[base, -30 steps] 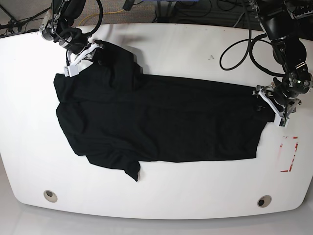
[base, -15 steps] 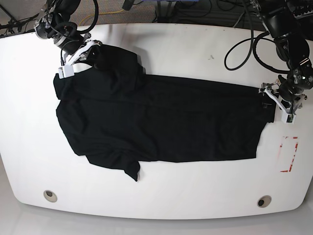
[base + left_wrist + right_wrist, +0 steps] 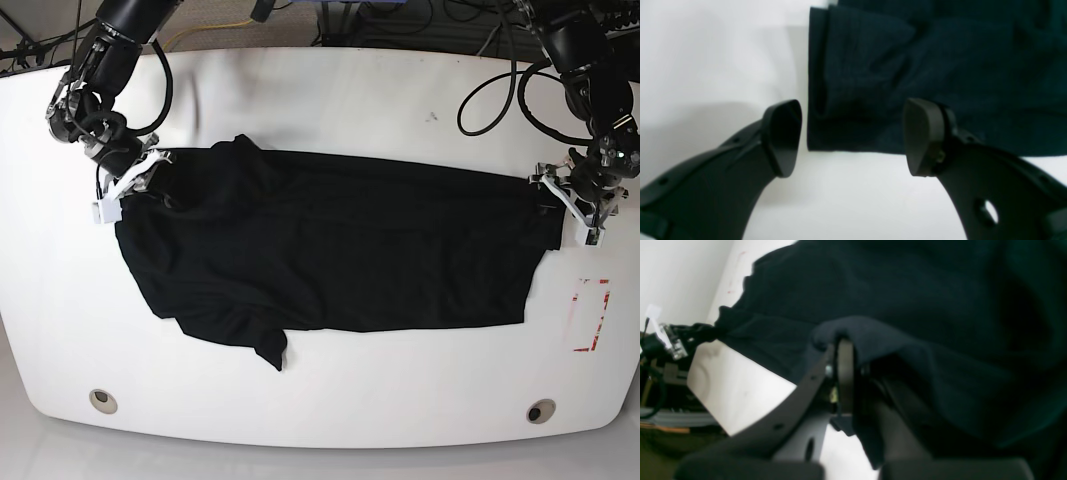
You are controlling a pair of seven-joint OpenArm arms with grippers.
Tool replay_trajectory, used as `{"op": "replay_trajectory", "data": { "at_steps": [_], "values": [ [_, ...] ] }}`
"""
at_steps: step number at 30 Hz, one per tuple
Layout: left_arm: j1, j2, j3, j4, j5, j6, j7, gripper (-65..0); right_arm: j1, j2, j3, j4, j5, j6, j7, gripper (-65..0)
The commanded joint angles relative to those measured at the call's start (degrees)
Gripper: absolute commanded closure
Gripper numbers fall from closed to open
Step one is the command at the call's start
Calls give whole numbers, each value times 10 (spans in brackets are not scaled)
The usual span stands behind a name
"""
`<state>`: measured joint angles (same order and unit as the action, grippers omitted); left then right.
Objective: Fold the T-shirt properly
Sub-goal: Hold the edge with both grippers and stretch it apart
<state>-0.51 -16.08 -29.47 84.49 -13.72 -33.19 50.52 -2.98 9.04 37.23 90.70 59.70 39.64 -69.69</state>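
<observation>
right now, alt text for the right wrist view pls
The right end effector, shut, pinches a fold of the black T-shirt, which fills most of the frame. White table shows at lower left.

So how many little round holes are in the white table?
2, both near the table's front edge: one round hole at the left corner, one at the right. The T-shirt could hide more.

The bench (image 3: 330,90) is white with rounded corners. A black T-shirt (image 3: 330,250) lies spread across its middle, one sleeve bunched toward the front edge. A red rectangular outline (image 3: 590,315) is marked on the surface just beside the shirt's hem. Two round fittings (image 3: 102,400) sit near the front corners.
</observation>
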Motion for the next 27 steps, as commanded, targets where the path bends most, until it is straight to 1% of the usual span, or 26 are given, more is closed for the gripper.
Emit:
{"op": "replay_trajectory", "data": {
  "at_steps": [1,4,10,11,13,16,18,19,20,22,24,27],
  "values": [
    [-9,-12,-1,11,-7,0,-12,-432,30,22,2,-27,17,4,12,-13],
    [-9,-15,-3,11,-7,0,-12,-432,51,36,2,-50,16,4,12,-13],
    [-9,-16,-3,11,-7,0,-12,-432,92,88,1,-116,16,4,12,-16],
    [-9,-22,-3,11,-8,0,-12,-432,96,101,1,-126,16,4,12,-36],
    [-9,-27,-3,11,-11,0,-12,-432,98,117,1,-136,16,4,12,-122],
    [-10,-26,-3,11,-11,-1,-12,-432,93,137,5,-133,17,4,12,-315],
    [-10,-25,-3,11,-11,-1,-12,-432,74,157,9,-133,17,4,12,-442],
    [-10,-25,-3,11,-11,-1,-12,-433,65,167,15,-133,18,4,12,-487],
    [-10,-24,-3,11,-11,-1,-12,-433,57,175,24,-131,19,4,12,-517],
    [-10,-24,-3,11,-11,-2,-12,-433,39,182,40,-128,16,4,13,-517],
    [-10,-24,-2,11,-11,-2,-12,-436,21,194,55,-128,11,4,13,-493],
    [-8,-23,2,12,-20,-3,-12,-436,7,202,67,-127,-24,4,21,-463]
  ]
}}
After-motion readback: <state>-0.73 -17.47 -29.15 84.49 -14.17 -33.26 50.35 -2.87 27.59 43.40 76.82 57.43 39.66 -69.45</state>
